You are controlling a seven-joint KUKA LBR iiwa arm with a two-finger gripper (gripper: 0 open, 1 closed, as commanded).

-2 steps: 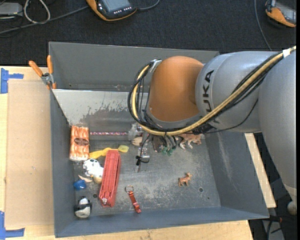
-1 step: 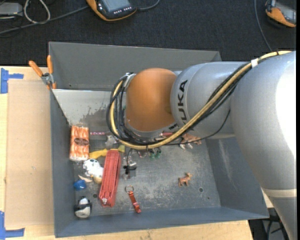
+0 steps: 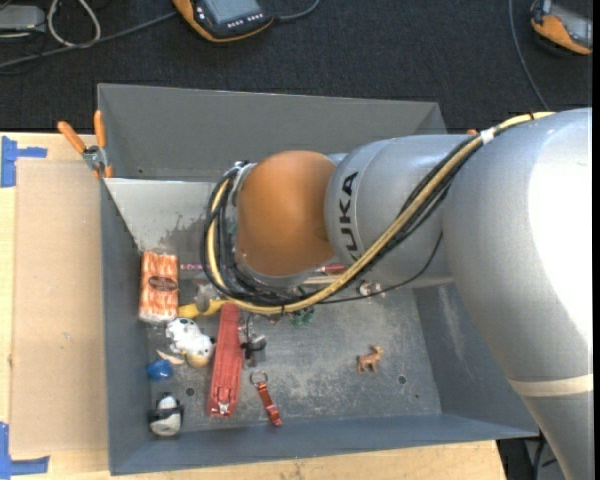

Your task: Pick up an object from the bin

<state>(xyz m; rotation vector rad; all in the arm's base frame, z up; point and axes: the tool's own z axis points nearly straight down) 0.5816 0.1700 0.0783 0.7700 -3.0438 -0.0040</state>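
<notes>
In the left half of the bin [image 3: 400, 393] a small heap lies below the orange cover [image 3: 280, 213] on the wrist of the arm [image 3: 500, 268]. From the left: an orange striped packet [image 3: 159, 286] by the left wall; below it a small blue thing [image 3: 159, 370] and, near the front-left corner, a black and white lump [image 3: 166, 418]; then a white spotted toy [image 3: 190, 340] with a yellow piece [image 3: 202, 308] just above it; then a long red strip [image 3: 225, 366] lying from back to front, its far end tucked under the cover. Just right of that strip's upper part a dark bit of the claw [image 3: 249, 344] shows from under the cover and the cables [image 3: 218, 258]. The red strip is the thing nearest the claw, just beside it on its left; whether the two touch cannot be told. A short red piece [image 3: 268, 404] lies in front of the claw, apart from it. Further right a green scrap [image 3: 302, 316] shows at the cover's lower edge, and a small brown animal figure [image 3: 370, 358] stands alone on the bare floor, well apart from the heap.

Most of the claw is hidden by the cover, so whether it is apart or together cannot be told, nor whether it holds anything. The arm covers the bin's right side and is cut off at the right and bottom edges. The blue thing and the black and white lump are too small to make out
</notes>
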